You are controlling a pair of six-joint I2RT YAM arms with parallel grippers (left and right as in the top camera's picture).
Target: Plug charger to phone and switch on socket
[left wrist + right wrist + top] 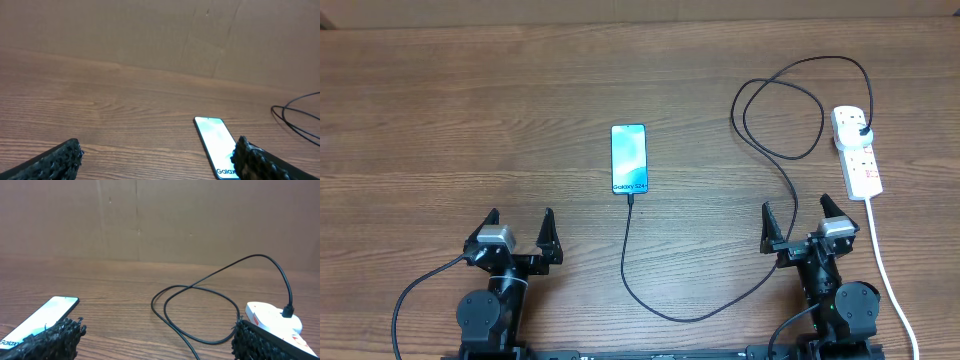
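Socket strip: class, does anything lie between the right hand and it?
Nothing visible. Bare table separates the open right hand from the socket strip; the charger cable passes just left of that path, the white cord right.

ahead of my left gripper (520, 214), jaws apart, the table (440, 120) lay as bare wood with nothing between the fingers. the phone (629, 159) lay ahead and off to its right, and the charger (624, 250) ran from the phone back past that gripper's right side. my right gripper (797, 205), also spread, had the charger's cable passing ahead between its fingers and looping further on. the socket (857, 150) sat ahead to its right, with the white cord (886, 262) trailing back along its outer side.
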